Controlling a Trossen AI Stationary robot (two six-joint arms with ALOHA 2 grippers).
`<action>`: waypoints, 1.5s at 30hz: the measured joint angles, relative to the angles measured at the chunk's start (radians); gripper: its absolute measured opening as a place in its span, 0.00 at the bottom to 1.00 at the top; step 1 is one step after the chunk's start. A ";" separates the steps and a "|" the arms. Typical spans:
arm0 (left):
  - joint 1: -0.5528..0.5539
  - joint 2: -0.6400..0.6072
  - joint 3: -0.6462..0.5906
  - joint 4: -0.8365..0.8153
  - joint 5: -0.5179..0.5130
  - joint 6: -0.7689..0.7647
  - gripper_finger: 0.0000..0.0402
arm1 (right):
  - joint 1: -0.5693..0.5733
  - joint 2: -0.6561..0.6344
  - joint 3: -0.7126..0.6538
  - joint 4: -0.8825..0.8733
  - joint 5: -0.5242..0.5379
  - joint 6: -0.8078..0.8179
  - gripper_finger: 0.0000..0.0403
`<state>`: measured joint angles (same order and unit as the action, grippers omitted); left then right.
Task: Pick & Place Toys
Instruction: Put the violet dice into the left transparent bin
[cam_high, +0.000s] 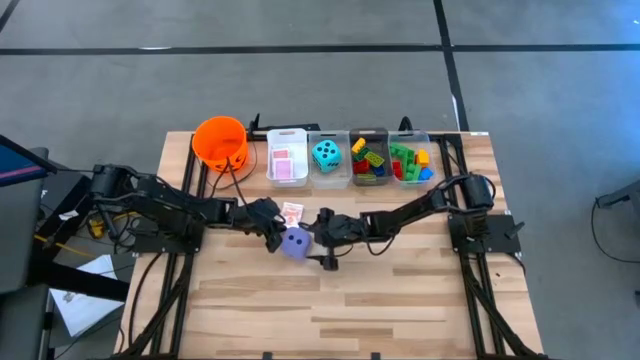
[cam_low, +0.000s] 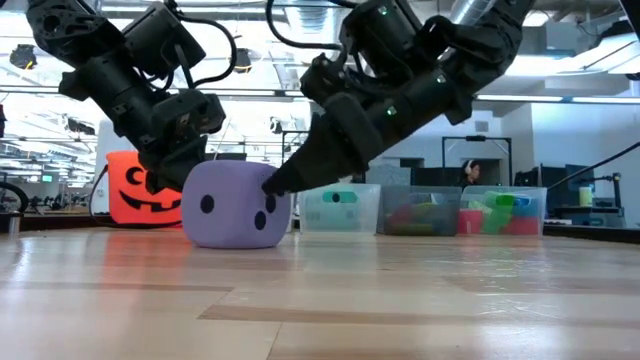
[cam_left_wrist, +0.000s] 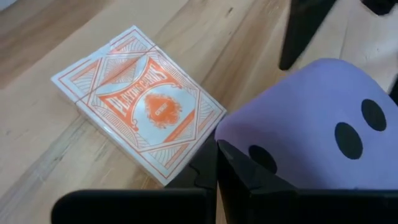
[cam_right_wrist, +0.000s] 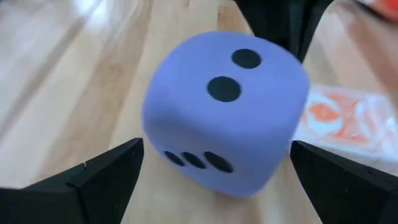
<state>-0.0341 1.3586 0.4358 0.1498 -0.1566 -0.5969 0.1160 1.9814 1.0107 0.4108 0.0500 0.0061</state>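
Fingers of our right end effector (cam_right_wrist: 211, 171) stand wide open either side of the soft purple black-dotted die (cam_right_wrist: 227, 112) on the wooden counter (cam_high: 400, 290), gripping nothing yet. Beyond the die, our left end effector (cam_high: 268, 232) is shut and empty, beside the orange-and-white playing-card pack (cam_left_wrist: 140, 102).

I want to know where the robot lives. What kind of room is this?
Probably a robotics lab or workshop. Two robot arms are mounted at a wooden table on a bare grey floor. Behind the row of toy bins, the low view shows a big open room with desks and a person sitting far back.
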 joint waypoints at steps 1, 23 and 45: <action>0.000 0.000 0.000 -0.001 0.000 -0.011 0.00 | 0.003 0.000 0.000 0.000 -0.002 0.033 0.99; -0.083 0.000 0.000 -0.241 0.079 -0.223 0.00 | 0.077 0.000 0.116 -0.150 0.050 0.223 0.99; -0.248 0.001 0.000 0.028 0.031 -0.414 0.00 | 0.115 0.001 0.116 -0.290 0.059 0.414 0.99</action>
<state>-0.2819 1.3594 0.4362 0.1775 -0.1253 -1.0111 0.2314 1.9827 1.1267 0.1207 0.1093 0.4202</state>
